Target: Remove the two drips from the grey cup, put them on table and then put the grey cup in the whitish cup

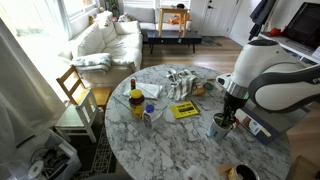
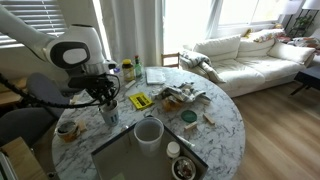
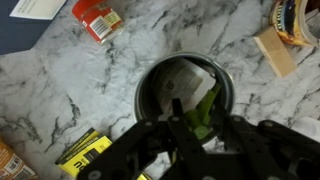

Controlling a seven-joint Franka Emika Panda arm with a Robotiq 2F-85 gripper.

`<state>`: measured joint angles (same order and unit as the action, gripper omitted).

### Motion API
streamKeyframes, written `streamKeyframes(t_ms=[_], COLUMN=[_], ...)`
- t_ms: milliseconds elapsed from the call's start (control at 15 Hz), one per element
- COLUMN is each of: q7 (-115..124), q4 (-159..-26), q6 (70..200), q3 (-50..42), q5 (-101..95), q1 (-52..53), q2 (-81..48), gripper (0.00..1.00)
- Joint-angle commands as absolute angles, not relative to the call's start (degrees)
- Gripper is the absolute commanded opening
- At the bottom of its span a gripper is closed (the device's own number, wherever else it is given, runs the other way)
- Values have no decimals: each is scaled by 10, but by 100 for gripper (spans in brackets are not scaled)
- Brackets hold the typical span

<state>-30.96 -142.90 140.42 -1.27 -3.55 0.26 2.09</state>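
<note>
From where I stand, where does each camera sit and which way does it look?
Exterior view: raised beside the table, facing across it toward the sofa; the arm shows at right.
Exterior view: raised at another side of the table, sofa at right; the arm shows at left.
Wrist view: on the wrist, facing straight down into the grey cup; the gripper shows at the bottom.
Shared: all three show the yellow booklet.

Home living room, white sofa [image 2: 250,55], round marble table [image 2: 226,130], wooden chair [image 1: 75,88], bright windows [image 2: 190,20]
</note>
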Motion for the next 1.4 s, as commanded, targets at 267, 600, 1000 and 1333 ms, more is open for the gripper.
streamKeyframes(t_ms=[267,600,1000,1333], q7=[-333,-321,-309,-308], q4=[-1438,-1439,-1423,-1416], q6=[1408,1379,1281,1253], q3=[-14,-10,-4,-5], q5=[-32,-45,-82,-98], q1=[1,5,14,16], q2=[30,69,133,161], gripper=[5,5,5,5])
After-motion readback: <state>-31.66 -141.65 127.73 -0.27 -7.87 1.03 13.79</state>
